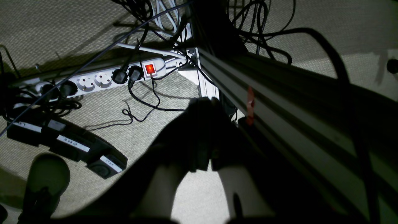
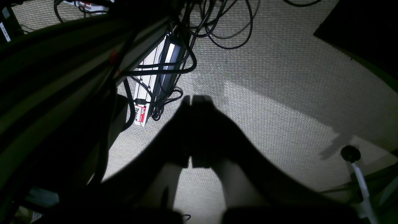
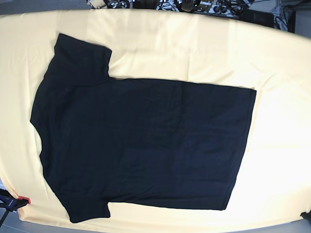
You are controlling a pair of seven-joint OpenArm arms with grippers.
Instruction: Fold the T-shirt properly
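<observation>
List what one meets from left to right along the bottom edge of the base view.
Red-and-black clamp → black T-shirt → yellow tablecloth

Seemingly a robotics lab: floor power strip (image 1: 102, 79), cables (image 2: 192, 67).

In the base view, the T-shirt (image 3: 141, 141) is spread flat on the tablecloth (image 3: 282, 145), with its hem placed toward the right and its sleeves and neck toward the left. One sleeve is pointed at the far left corner, the other at the near left. The desk is covered by the tablecloth, and cables (image 3: 233, 8) are gathered behind it. In the left wrist view, a power strip (image 1: 90, 81) is laid on the floor (image 1: 102, 31), with plugs set in it and adapters (image 1: 70, 140) placed near it.
</observation>
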